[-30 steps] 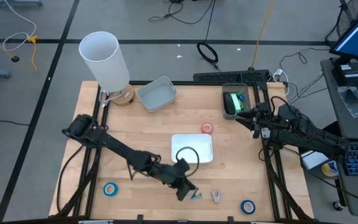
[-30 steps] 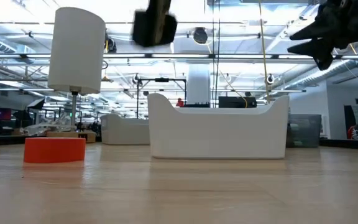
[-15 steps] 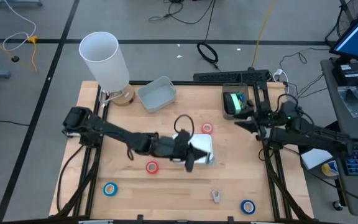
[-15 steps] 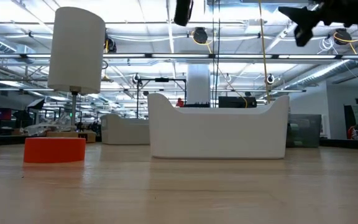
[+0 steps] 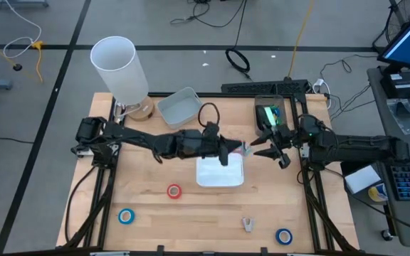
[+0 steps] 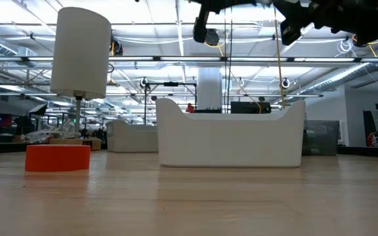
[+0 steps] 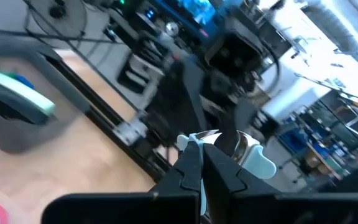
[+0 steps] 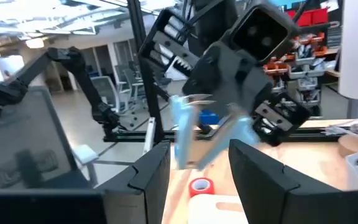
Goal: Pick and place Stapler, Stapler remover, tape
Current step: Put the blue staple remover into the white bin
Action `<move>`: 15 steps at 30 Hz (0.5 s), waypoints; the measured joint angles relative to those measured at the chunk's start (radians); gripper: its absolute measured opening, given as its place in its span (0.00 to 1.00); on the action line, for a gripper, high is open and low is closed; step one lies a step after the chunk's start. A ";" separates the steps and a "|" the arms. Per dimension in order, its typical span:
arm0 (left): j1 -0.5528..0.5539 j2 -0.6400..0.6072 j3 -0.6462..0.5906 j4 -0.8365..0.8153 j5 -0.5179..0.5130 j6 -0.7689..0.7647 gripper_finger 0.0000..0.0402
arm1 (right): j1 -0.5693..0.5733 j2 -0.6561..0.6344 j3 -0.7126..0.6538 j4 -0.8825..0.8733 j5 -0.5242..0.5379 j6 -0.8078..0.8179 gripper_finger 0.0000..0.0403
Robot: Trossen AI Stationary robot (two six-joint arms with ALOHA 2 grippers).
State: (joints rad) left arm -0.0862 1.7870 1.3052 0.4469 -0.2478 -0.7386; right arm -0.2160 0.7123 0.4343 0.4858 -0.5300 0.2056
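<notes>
My left gripper hangs in the air over the far right corner of the white tray, shut on a stapler remover with light blue handles and metal claws. My right gripper faces it from the table's right, open, its fingers just short of the remover. The green stapler lies in a grey bin. A second remover lies near the table's near edge. Tape rolls lie flat on the table: red, blue and blue. My left gripper pinches the stapler remover between its two fingers, on one light blue handle. The fingers come level from the table's left. The remover is lifted clear; its other handle and metal claws stick out past the fingertips toward my right gripper.
A grey tub and a tall white cylinder stand at the far left. Another red roll lies beside the tray, below the grippers. The bare wood between the tray and the near edge holds only the rolls and the second remover.
My left gripper has risen from the table's near edge with the stapler remover, lifting it clear, and has swung toward the far right, past the white tray. My right gripper has moved toward the table's left, toward the left gripper.
</notes>
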 joint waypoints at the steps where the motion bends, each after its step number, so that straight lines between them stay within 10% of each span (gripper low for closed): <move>1: 0.012 0.000 0.000 0.000 -0.001 0.001 0.00 | -0.004 0.000 0.000 0.001 0.004 -0.012 0.40; 15: 0.086 0.000 0.000 -0.011 0.002 0.003 0.00 | -0.089 -0.022 0.000 -0.003 0.005 -0.012 0.40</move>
State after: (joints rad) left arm -0.0002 1.7866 1.3052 0.4359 -0.2459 -0.7351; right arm -0.3053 0.6907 0.4339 0.4829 -0.5250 0.1932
